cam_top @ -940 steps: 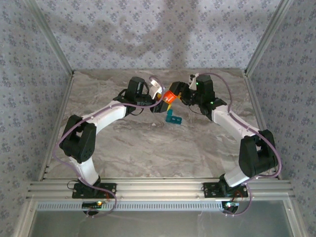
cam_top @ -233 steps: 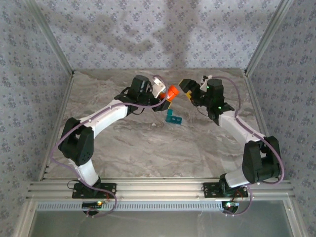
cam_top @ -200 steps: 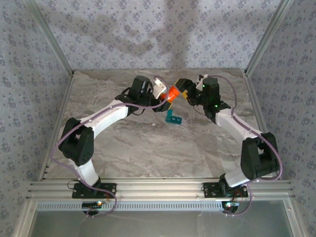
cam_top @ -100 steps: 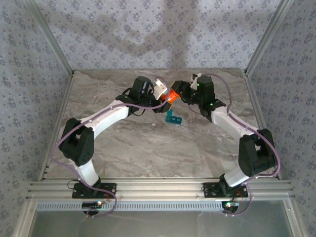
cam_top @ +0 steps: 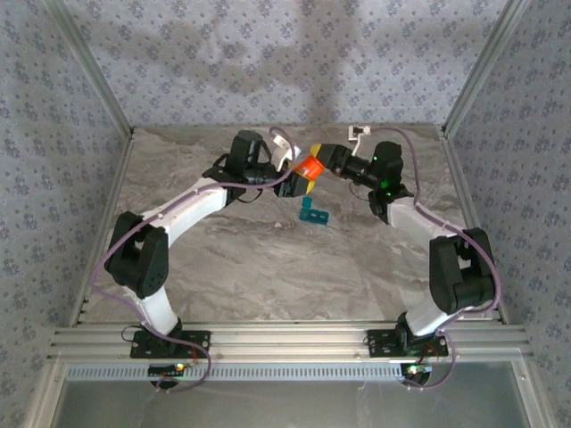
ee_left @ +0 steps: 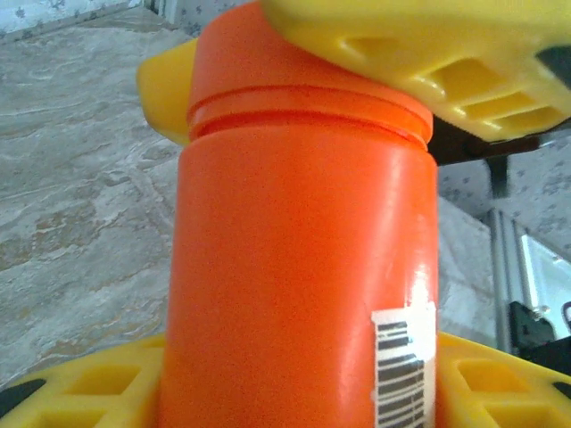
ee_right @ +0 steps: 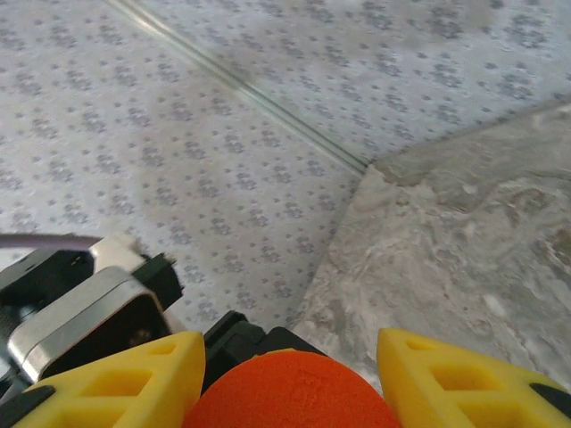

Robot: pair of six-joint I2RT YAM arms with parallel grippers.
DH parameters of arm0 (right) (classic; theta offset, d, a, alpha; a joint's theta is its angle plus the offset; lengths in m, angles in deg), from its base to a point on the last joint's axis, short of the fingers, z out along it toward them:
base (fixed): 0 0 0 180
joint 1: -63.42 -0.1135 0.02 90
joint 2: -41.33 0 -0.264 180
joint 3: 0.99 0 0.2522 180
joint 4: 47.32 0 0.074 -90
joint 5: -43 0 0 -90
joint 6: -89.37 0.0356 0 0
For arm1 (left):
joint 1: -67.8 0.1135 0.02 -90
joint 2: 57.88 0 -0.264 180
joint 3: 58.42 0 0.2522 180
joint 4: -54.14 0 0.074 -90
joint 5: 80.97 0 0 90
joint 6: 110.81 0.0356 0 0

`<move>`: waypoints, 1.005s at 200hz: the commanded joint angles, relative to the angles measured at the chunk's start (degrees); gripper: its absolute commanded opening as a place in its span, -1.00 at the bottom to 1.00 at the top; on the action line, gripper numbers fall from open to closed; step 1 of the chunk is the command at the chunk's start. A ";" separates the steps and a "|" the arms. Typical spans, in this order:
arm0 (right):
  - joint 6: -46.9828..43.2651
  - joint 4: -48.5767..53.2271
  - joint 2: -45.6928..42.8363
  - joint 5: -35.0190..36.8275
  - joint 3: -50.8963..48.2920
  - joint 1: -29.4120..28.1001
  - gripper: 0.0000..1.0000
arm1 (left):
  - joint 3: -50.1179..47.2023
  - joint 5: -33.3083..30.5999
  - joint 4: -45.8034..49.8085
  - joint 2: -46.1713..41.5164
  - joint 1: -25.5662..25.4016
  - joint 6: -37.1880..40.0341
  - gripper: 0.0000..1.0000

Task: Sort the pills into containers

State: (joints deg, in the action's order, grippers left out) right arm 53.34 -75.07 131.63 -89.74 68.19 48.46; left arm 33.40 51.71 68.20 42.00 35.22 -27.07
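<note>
An orange bottle (cam_top: 310, 167) hangs in the air at the back middle of the table, with my left gripper (cam_top: 299, 176) shut round its body (ee_left: 294, 250). The left wrist view has the yellow fingers (ee_left: 80, 388) on either side of the bottle's lower part. My right gripper (cam_top: 325, 161) comes in from the right, and its yellow fingers (ee_left: 419, 45) press the orange cap (ee_right: 290, 397) from both sides. The teal containers strip (cam_top: 312, 212) lies on the marble just in front of the bottle. The pills are hidden from view.
The marble table (cam_top: 268, 259) is ringed by patterned walls, with metal rails at the sides and a metal frame (cam_top: 285, 339) at the near edge. Both arms arch inward and meet near the back wall.
About a second ago the right gripper stood apart from the bottle; it has since moved in and closed on the cap. The right wrist has swung round, and the bottle sits slightly higher.
</note>
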 commanded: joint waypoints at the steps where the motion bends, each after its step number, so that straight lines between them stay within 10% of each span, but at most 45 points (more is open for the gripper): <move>1: 1.00 -5.58 2.06 -1.18 -0.46 1.95 0.19 | 1.29 4.84 -4.30 -1.08 0.87 -2.13 -1.00; 38: 1.72 1.83 -1.85 4.00 -0.44 2.33 0.66 | 1.31 -2.35 0.21 -1.67 0.71 2.62 -1.00; 114: 1.35 33.56 -7.90 18.22 4.91 0.74 0.69 | 2.29 -17.05 8.07 -1.28 -2.50 14.22 -1.00; 201: 1.97 34.84 -4.49 19.90 6.89 -4.24 0.68 | 3.25 -17.99 9.26 -0.03 -4.20 15.83 -1.00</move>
State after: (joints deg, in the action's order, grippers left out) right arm 55.07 -40.98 125.97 -70.90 73.11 45.09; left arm 33.88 33.78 77.27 41.98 31.66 -12.75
